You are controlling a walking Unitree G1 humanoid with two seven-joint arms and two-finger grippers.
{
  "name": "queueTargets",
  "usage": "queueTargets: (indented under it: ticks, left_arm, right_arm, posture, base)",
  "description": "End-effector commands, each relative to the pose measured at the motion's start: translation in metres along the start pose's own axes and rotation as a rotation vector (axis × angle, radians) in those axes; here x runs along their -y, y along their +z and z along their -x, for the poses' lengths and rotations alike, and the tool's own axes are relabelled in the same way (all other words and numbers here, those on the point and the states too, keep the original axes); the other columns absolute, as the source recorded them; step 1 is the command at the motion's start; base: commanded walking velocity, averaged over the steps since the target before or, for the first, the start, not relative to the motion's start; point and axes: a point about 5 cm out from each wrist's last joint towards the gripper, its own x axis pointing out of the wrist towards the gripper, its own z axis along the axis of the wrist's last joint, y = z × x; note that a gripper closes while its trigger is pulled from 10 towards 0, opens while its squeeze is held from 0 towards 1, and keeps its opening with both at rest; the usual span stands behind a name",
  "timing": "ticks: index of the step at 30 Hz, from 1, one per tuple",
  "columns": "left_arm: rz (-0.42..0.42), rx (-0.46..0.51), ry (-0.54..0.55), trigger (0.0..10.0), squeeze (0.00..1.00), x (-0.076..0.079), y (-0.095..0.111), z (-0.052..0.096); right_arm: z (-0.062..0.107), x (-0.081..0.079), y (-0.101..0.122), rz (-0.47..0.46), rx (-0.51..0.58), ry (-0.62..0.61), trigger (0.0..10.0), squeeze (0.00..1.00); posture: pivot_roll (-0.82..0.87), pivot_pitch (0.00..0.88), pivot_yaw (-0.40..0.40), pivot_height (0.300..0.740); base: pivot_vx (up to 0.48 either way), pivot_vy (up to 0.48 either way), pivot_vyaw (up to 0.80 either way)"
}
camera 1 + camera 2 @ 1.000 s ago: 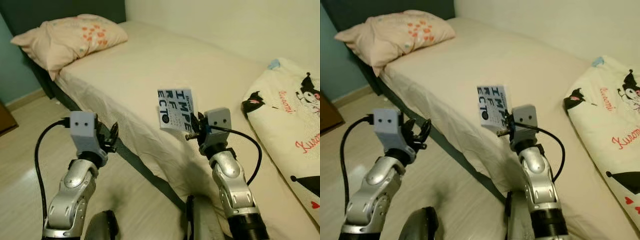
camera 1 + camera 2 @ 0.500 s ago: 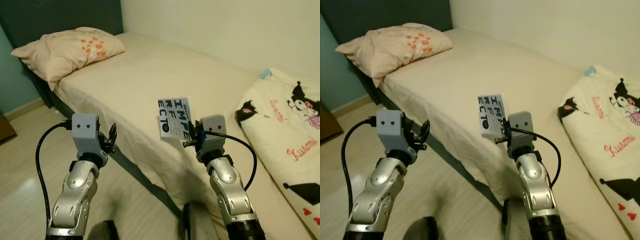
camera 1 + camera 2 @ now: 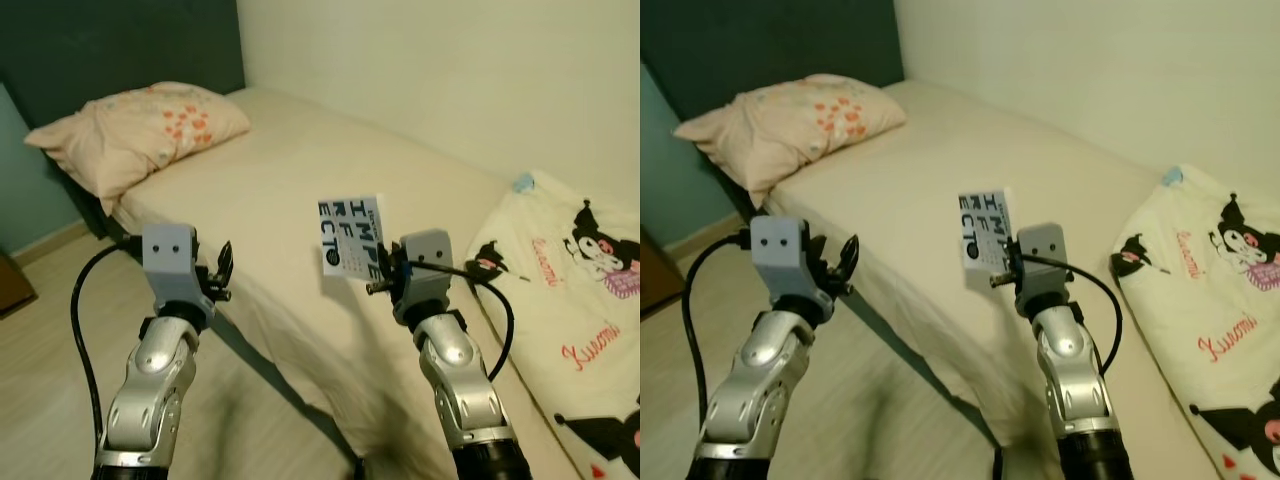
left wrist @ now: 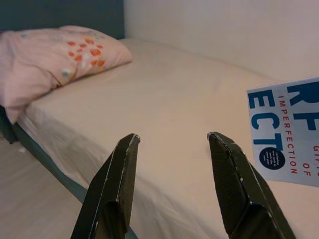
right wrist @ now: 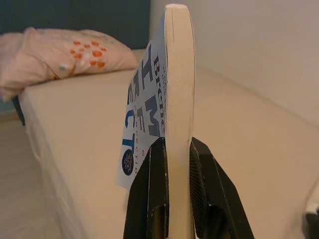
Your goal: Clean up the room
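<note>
Book (image 3: 352, 234) held upright in the air above the near edge of the bed (image 3: 330, 170), clamped by its lower part in the right gripper (image 5: 172, 164). White cover with big dark blue block letters, a dark blue round badge low on the front and small red lettering beside it. Cream page edges facing the right wrist camera, one black finger pressed flat on each side of the closed pages. Cover turned toward the robot's left, so readable from the left wrist too.

Left gripper (image 4: 172, 142) raised at about the same height, off to the left of the book and well apart from it, fingers spread wide with nothing between them, hanging over the bed's edge and the floor (image 3: 40, 350).

Beige sheet drawn smooth over the mattress, a few creases where it falls down the side. Pink pillow (image 3: 130, 130) with orange flower prints at the head end, against a dark headboard (image 3: 120, 45). Cream blanket (image 3: 570, 300) printed with black cartoon figures and red script lying flat at the right, on the foot end. Pale plain wall (image 3: 450, 70) along the far side of the bed. Light wood-look floor at the left, teal wall (image 3: 25, 190) behind it.
</note>
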Motion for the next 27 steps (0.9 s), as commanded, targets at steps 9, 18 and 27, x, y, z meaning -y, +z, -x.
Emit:
queueTargets:
  ticks: [9, 18, 27]
  left_arm:
    - [0.005, 0.002, 0.031, 10.0, 0.00, -0.003, -0.002, 0.000]
    - [0.001, 0.000, 0.016, 10.0, 0.00, -0.001, -0.002, 0.001]
    - [0.002, -0.010, 0.034, 10.0, 0.00, -0.002, -0.003, 0.001]
  right_arm:
    - [-0.001, -0.005, 0.013, -0.020, 0.059, 0.007, 10.0, 0.00]
    - [0.000, -0.005, 0.013, -0.029, 0.056, 0.000, 10.0, 0.00]
    - [0.001, -0.009, 0.000, -0.071, -0.023, 0.015, 10.0, 0.00]
  posture:
    - [-0.06, 0.033, -0.031, 0.711]
    - [-0.06, 0.031, -0.026, 0.740]
    - [-0.06, 0.035, -0.023, 0.740]
  base:
    - [0.000, 0.000, 0.00]
    - [0.000, 0.000, 0.00]
    - [0.000, 0.000, 0.00]
